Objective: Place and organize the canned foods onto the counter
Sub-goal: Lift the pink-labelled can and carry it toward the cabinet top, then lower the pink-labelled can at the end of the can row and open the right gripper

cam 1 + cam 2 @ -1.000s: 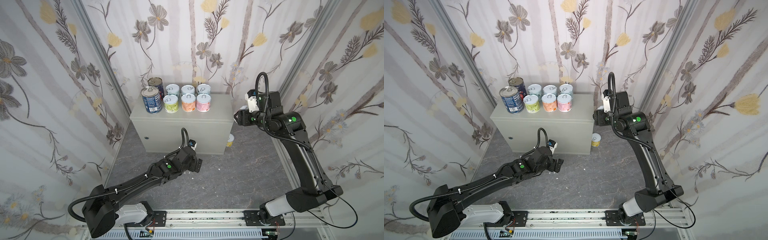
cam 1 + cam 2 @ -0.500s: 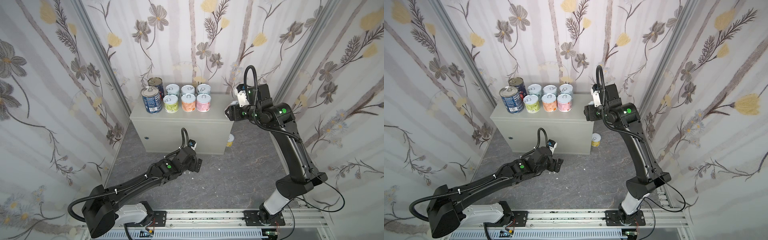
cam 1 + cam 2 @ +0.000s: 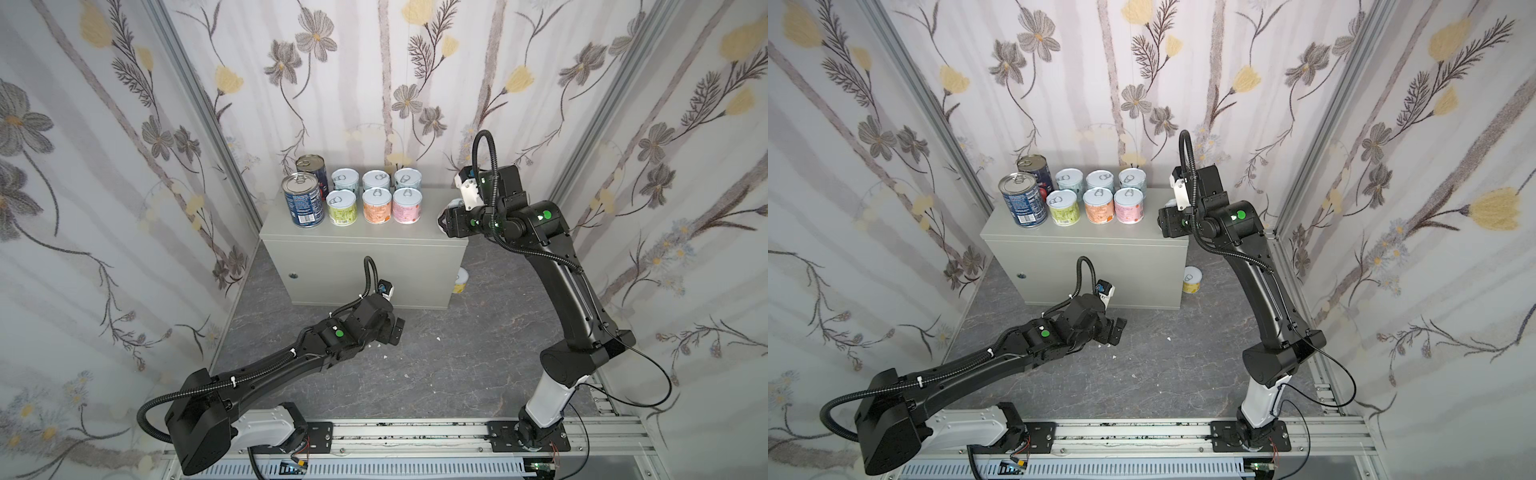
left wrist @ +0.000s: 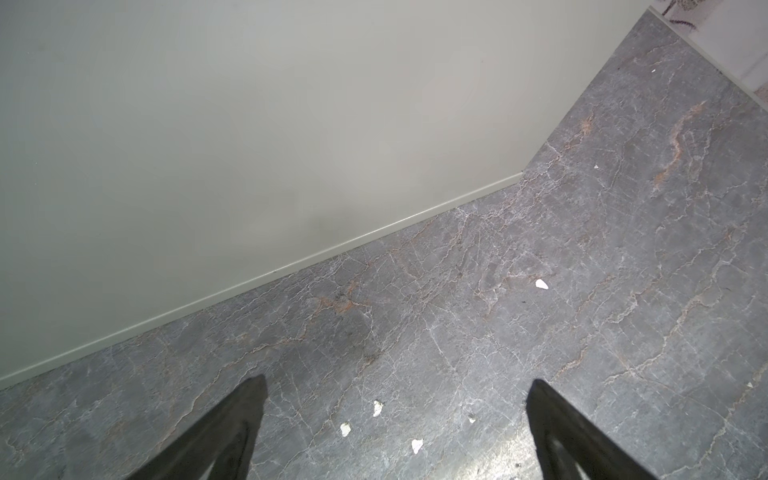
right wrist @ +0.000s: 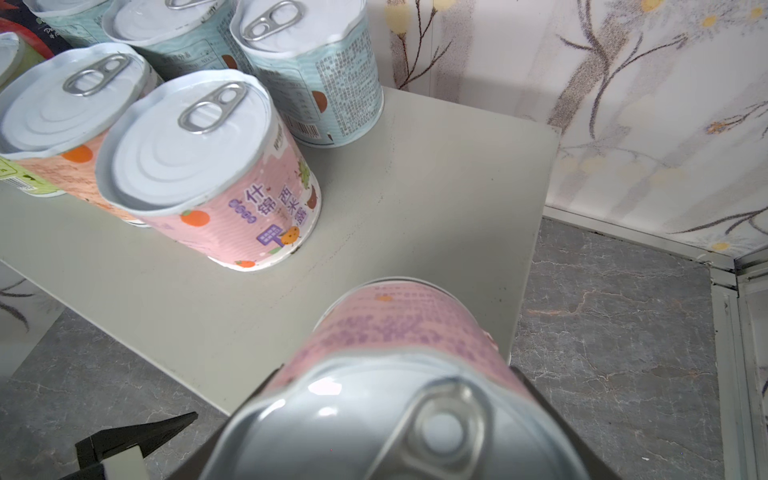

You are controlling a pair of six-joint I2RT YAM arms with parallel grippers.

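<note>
Short pink tin with a pale pull-tab lid (image 5: 399,328), pinched in the right gripper (image 5: 395,395), up over the right end of the big light grey metal box (image 5: 436,187), near another pink tin (image 5: 208,174). Left gripper (image 4: 397,386) wide apart, low over grey stone floor (image 4: 540,291).

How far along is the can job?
Done: two tall blue cans and six short cans stand grouped on the counter. In hand: right gripper holds a pink can at the counter's right end, not yet set down. Remaining: a yellow can on the floor beside the counter; left gripper open, empty.
</note>
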